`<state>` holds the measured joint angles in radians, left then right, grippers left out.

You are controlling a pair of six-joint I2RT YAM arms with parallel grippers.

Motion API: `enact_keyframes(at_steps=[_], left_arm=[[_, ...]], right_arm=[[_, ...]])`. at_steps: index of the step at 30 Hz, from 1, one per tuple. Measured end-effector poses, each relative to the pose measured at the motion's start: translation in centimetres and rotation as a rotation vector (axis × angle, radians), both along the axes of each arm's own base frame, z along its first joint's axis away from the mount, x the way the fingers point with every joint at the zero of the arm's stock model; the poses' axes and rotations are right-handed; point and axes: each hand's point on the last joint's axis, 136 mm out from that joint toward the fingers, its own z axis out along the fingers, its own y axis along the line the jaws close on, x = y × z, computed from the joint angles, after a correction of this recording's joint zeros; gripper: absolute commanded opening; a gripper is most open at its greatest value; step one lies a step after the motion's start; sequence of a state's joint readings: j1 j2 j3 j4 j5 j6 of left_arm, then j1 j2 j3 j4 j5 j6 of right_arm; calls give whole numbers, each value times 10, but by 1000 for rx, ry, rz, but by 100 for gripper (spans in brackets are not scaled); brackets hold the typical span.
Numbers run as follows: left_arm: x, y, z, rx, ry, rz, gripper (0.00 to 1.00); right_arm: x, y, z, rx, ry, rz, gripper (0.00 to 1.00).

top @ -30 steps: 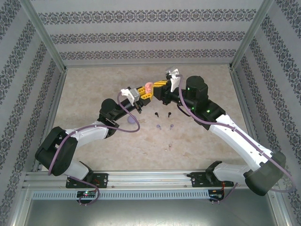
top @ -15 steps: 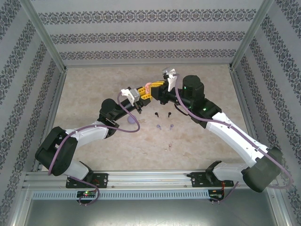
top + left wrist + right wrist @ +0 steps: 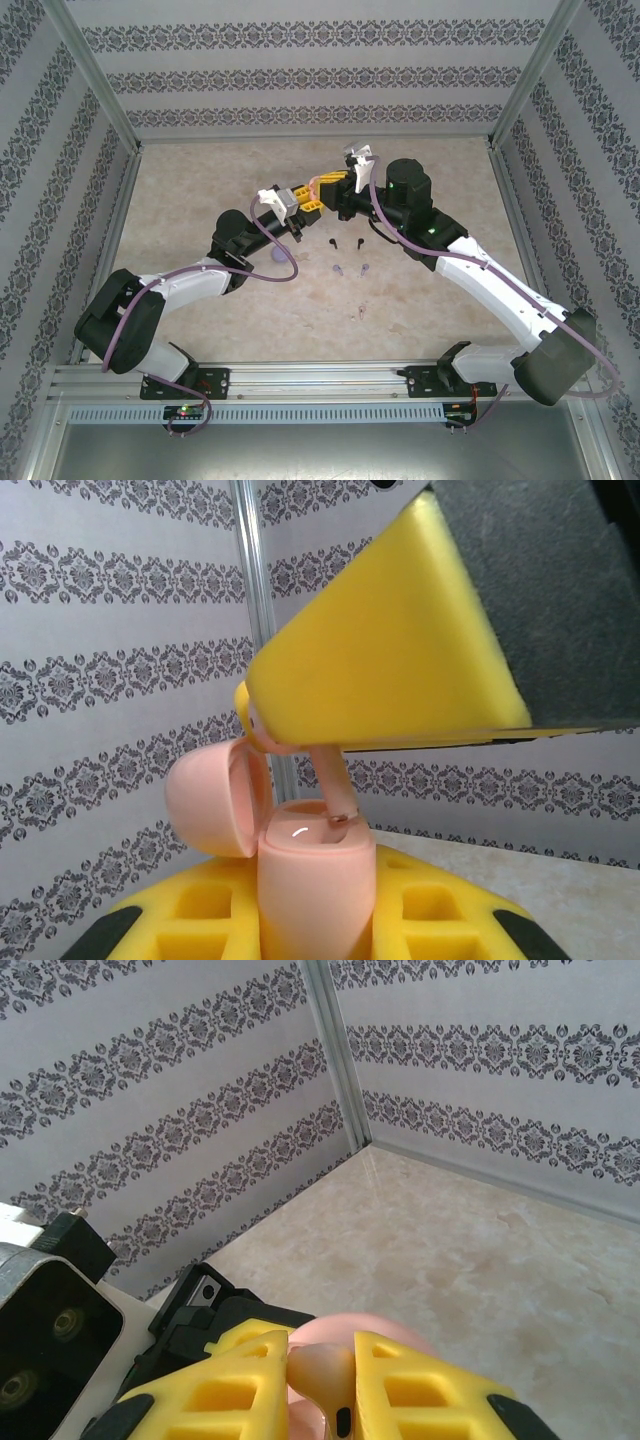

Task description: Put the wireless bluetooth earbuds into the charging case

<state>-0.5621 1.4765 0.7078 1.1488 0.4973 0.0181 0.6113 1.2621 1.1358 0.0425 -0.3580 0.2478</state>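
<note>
The walls (image 3: 320,60) are finished in pale grey-white and banded with horizontal rows of dark grey damask motifs. The table (image 3: 200,190) is surfaced in a mottled beige, marble-like pattern. The fingers of the left gripper (image 3: 305,197) and the right gripper (image 3: 335,185) are yellow, mounted on black bodies. The charging case (image 3: 315,880) and the earbud (image 3: 337,785) are coloured pale pink. Black earbuds (image 3: 357,241) and lilac earbuds (image 3: 365,268) are distinguished against the beige. The arm links (image 3: 500,290) are white with black joints.
</note>
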Motion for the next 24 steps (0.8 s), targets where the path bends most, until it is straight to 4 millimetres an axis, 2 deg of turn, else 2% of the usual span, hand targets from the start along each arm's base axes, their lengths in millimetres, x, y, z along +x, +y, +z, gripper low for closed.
enact_keyframes(at_steps=[11,24], left_arm=[[0,0,1,0,2,2,0],[-1,-2,-5,20,30,-4,0]], right_arm=[[0,0,0,6,9,1,15],[-3,0,-12,-18,11,11,14]])
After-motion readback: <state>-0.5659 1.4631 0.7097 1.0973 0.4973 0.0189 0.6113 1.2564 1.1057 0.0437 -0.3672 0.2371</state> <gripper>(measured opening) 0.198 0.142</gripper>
